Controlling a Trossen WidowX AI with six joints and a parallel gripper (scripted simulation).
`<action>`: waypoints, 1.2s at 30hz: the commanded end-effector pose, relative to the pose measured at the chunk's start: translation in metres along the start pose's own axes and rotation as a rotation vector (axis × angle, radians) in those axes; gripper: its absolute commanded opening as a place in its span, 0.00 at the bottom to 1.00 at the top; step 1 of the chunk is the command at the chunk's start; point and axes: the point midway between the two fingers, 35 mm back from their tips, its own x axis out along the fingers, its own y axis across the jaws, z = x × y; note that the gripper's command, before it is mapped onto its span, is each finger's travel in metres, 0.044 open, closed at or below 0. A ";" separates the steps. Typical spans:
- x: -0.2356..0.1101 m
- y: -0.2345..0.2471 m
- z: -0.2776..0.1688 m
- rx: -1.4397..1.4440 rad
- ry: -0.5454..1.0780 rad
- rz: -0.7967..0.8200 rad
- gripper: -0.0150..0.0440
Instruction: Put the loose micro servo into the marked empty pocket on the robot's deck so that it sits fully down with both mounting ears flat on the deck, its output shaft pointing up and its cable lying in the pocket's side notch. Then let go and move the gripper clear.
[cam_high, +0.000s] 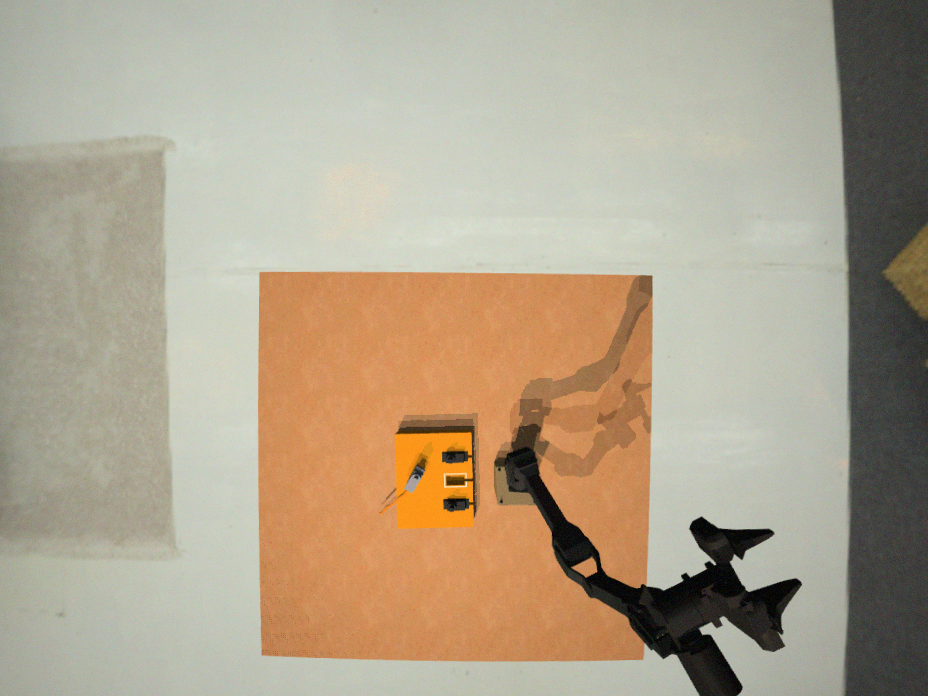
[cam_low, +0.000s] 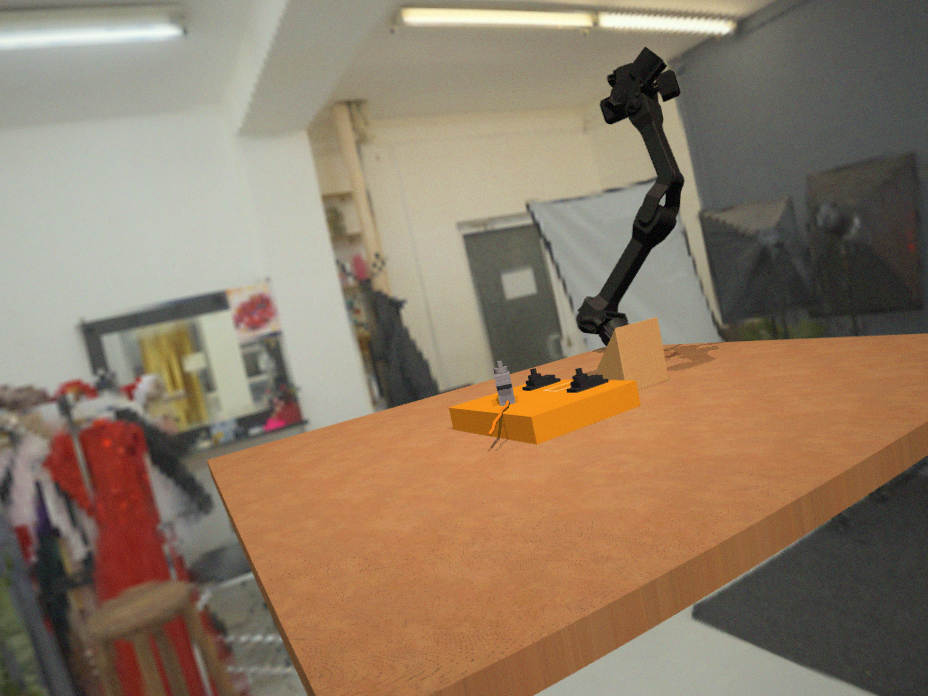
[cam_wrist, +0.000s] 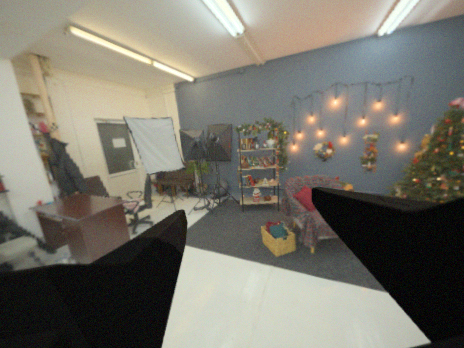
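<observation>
The orange robot deck (cam_high: 419, 509) (cam_low: 569, 413) lies on the wooden table. A grey micro servo (cam_high: 413, 479) (cam_low: 503, 389) stands tilted on the deck's left part, its orange cable (cam_high: 388, 500) (cam_low: 494, 423) hanging over the deck's edge. The white-outlined empty pocket (cam_high: 445, 479) (cam_low: 552, 388) sits between two black mounted servos (cam_high: 454, 455) (cam_high: 454, 504) (cam_low: 539, 379) (cam_low: 586, 381). My gripper (cam_high: 779, 558) (cam_low: 650, 74) (cam_wrist: 249, 205) is open and empty, raised high and far from the deck, pointing out into the room. The wrist view shows neither the servo nor the deck.
The arm's base (cam_high: 511, 483) (cam_low: 633, 355) stands just right of the deck. The wooden table top (cam_high: 337, 359) (cam_low: 599, 524) ends at its edges all around; the arm reaches beyond its lower right corner in the overhead view.
</observation>
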 end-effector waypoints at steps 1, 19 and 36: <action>0.001 0.002 0.000 0.003 0.001 0.003 0.98; 0.033 0.088 0.003 0.019 -0.036 0.179 1.00; 0.047 0.169 -0.006 -0.061 -0.060 0.354 1.00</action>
